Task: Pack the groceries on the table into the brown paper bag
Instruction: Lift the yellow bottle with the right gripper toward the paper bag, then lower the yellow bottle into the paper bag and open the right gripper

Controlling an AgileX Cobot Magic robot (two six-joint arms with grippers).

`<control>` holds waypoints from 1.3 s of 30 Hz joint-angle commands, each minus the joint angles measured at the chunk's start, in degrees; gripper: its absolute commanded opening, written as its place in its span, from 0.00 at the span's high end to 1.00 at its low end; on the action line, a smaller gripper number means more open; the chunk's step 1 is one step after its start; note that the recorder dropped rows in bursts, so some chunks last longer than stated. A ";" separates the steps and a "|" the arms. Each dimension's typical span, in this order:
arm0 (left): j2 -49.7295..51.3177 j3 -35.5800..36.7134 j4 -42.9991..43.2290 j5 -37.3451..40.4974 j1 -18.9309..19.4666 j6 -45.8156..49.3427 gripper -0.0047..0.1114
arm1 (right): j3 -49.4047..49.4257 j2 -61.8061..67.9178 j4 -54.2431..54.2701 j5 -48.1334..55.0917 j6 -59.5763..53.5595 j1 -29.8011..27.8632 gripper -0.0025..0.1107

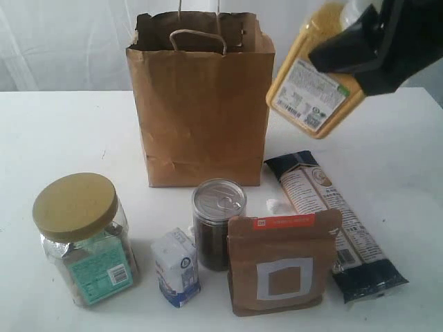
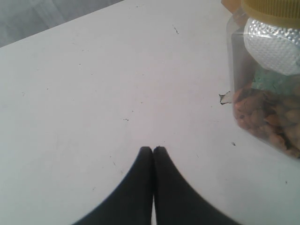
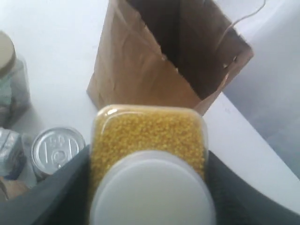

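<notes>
High beside the brown paper bag point(image 1: 201, 111), the right gripper point(image 3: 150, 185) pinches the tilted yellow bottle point(image 1: 315, 86).

Can point(image 1: 216, 207) lower right hidden, seemingly behind pouch point(image 1: 280, 270).

The tall creased brown kraft paper bag point(image 1: 201, 117) opens upward. Left of it the white tabletop point(image 1: 62, 131) lies bare; in front, a silver pull-tab can point(image 1: 218, 221) and brown paper pouch point(image 1: 280, 266) crowd close.
</notes>
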 commanded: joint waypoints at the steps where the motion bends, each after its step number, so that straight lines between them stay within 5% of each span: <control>1: -0.21 0.00 -0.46 -0.07 -0.28 -0.06 0.96 | -3.68 -3.95 8.58 -1.22 0.46 -0.04 0.81; 15: -0.21 0.00 -0.46 -0.07 -0.28 -0.06 0.96 | -11.53 6.70 38.98 -3.04 -7.55 0.18 0.81; 25: -0.21 0.00 -0.46 -0.07 -0.28 -0.06 0.96 | -15.78 13.54 60.03 -5.47 -24.72 0.18 0.81; 39: -0.21 0.00 -0.46 -0.07 -0.28 -0.06 0.96 | -15.78 20.73 60.35 -24.80 -33.37 0.18 0.81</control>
